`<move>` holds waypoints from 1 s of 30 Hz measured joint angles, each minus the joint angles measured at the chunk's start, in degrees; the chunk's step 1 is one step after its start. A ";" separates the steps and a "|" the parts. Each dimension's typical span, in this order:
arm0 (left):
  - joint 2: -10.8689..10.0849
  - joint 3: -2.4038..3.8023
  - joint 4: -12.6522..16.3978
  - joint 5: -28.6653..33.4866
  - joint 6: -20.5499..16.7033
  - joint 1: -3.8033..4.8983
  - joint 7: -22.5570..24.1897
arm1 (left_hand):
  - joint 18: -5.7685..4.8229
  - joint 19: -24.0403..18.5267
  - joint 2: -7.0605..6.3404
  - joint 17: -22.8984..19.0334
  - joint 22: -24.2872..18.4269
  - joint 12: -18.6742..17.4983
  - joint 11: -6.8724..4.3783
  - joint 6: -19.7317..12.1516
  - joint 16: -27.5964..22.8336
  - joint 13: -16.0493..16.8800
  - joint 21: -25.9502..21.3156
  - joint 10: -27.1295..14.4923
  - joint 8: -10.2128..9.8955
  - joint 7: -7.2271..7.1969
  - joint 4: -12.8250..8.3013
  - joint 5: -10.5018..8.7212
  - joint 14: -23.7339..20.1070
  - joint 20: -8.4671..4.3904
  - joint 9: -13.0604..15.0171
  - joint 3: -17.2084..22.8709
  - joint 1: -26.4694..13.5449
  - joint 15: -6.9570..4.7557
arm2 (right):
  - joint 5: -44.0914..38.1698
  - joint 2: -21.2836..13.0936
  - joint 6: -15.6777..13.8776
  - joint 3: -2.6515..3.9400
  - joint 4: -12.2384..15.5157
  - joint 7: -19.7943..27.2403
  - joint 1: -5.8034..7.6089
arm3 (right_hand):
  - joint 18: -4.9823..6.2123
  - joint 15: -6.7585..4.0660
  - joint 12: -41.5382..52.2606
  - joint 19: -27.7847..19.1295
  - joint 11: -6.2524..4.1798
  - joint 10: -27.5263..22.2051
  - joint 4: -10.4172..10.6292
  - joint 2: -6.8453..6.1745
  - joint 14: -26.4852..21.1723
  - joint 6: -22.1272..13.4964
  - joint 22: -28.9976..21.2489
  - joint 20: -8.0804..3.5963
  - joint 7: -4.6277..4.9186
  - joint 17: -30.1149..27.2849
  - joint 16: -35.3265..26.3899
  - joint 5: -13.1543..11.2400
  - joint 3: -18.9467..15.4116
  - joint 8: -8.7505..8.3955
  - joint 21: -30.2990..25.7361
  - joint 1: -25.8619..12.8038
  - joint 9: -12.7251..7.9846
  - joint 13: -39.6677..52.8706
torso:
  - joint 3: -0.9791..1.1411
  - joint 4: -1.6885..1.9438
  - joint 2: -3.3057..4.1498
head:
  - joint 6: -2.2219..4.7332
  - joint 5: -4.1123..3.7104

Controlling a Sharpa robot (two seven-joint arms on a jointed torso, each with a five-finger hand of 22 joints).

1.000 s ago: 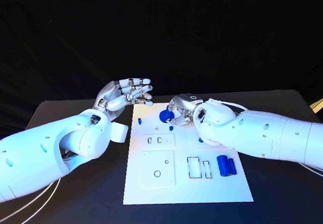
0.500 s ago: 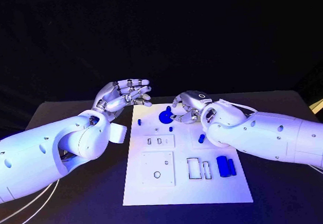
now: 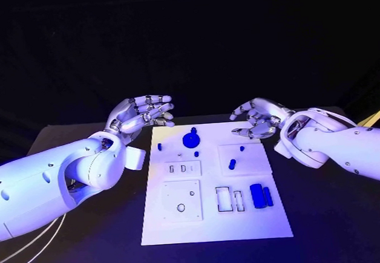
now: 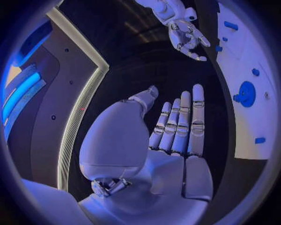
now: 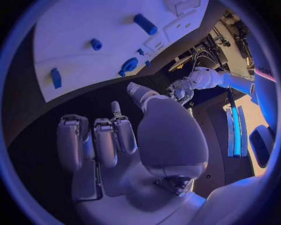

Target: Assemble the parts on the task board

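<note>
Right hand [image 3: 256,118] pulled off task board [image 3: 216,223] to far right, empty, fingers loosely spread; left hand [image 3: 142,113] empty, fingers apart.

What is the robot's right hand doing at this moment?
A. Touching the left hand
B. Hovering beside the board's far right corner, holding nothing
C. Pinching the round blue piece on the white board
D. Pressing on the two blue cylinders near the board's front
B: the right hand hangs off the far right corner of the task board, fingers apart and holding nothing, clear of the round blue piece.
</note>
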 measured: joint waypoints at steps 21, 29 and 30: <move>0.01 -0.22 -0.37 0.18 0.26 -0.15 0.15 | 0.00 -0.08 0.00 0.00 0.09 0.00 0.00 0.00 0.00 0.00 0.01 0.00 0.00 0.00 0.00 0.00 0.00 0.09 0.00 0.00 0.00 0.00 | 1.67 -2.15 4.97 -0.20 -9.49 4.80 -1.78 | -0.01 -0.01 -0.96 0.00 -0.10 -0.93 -1.26 -1.13 0.00 0.04 0.00 -0.01 -0.05 0.00 0.00 1.45 -0.63 -0.54 -0.26 1.39 0.13 0.00 | 0.99 -0.41 -0.47 | -0.63 -0.63; 0.12 -0.25 -0.45 0.20 0.34 -0.20 0.15 | 0.00 -0.08 0.00 0.00 0.10 0.00 0.00 0.00 0.00 0.00 0.00 0.00 0.00 0.00 0.00 0.00 0.00 0.08 0.00 0.00 0.00 0.00 | 1.21 0.88 5.20 -0.30 -13.37 3.74 -2.98 | -0.01 -0.01 -0.96 0.00 -0.10 -0.93 -1.26 -1.13 0.00 0.04 0.00 -0.01 -0.05 0.00 0.00 1.45 -0.63 -0.54 -0.26 1.39 0.14 0.00 | 0.97 -0.36 -0.41 | -0.86 -0.55; 0.12 -0.25 -0.46 0.20 0.35 -0.20 0.15 | 0.00 -0.08 0.00 0.00 0.10 0.00 0.00 0.00 0.00 0.00 0.01 0.00 0.00 0.00 0.00 0.00 0.00 0.08 0.00 0.00 0.00 0.00 | 1.18 1.20 5.20 -0.31 -13.77 3.64 -3.12 | -0.01 -0.01 -0.96 0.00 -0.10 -0.93 -1.26 -1.13 0.00 0.04 0.00 -0.01 -0.05 0.00 0.00 1.45 -0.63 -0.54 -0.26 1.39 0.14 0.00 | 0.97 -0.37 -0.40 | -0.88 -0.52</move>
